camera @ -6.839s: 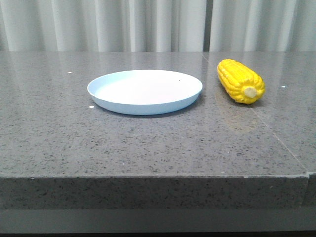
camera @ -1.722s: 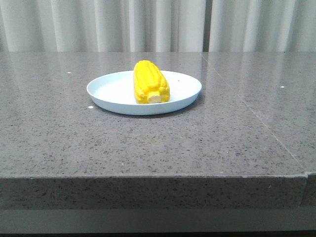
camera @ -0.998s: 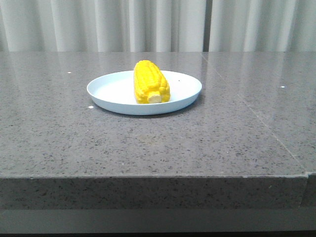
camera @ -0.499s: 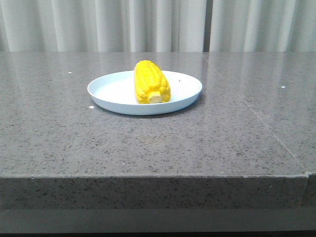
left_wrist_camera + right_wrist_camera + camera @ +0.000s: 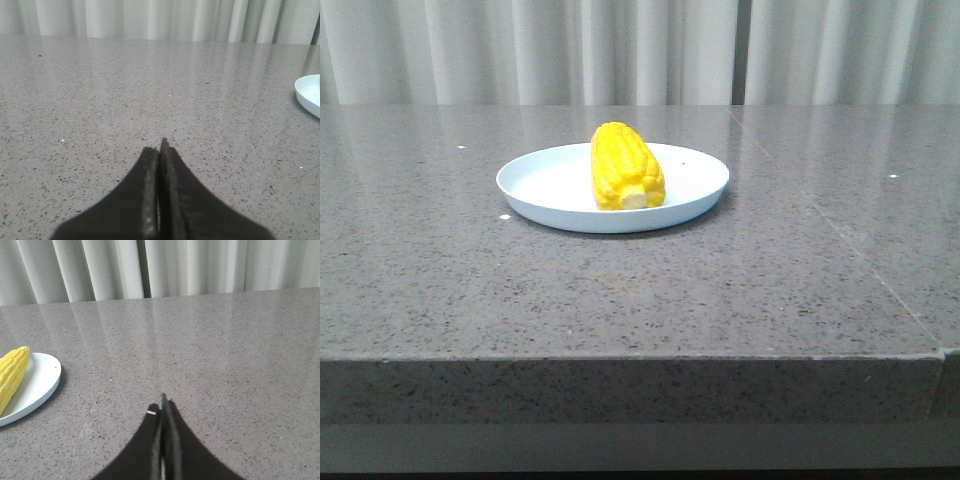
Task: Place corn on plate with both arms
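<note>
Grey speckled stone makes up the table [image 5: 620, 300], whose thick front edge runs across the nearest part of the front view; a thin seam crosses the slab from the far middle toward 4 o'clock. Between that front edge and the plate the stone carries only faint reflections and a few pale flecks.

Past the bare stretch sits the plate [image 5: 540, 190], pale blue-white, round and shallow, a little left of the table's middle. The corn [image 5: 625, 165] lies inside it, roughly at the plate's centre, its length running near to far and its cream stub end toward the camera. The cob rests on the plate floor, inside the rim.

Neither arm shows in the front view. In the left wrist view the left gripper [image 5: 161, 150] hangs over bare stone with its dark fingers pressed together and nothing between them; a sliver of the plate [image 5: 309, 94] shows well off to one side. In the right wrist view the right gripper [image 5: 163, 407] is likewise closed on nothing, over bare stone, with the plate [image 5: 42, 385] and the tip of the corn [image 5: 12, 372] well apart from it.

Farthest back, a pale pleated curtain [image 5: 520, 50] hangs behind the table's far edge.
</note>
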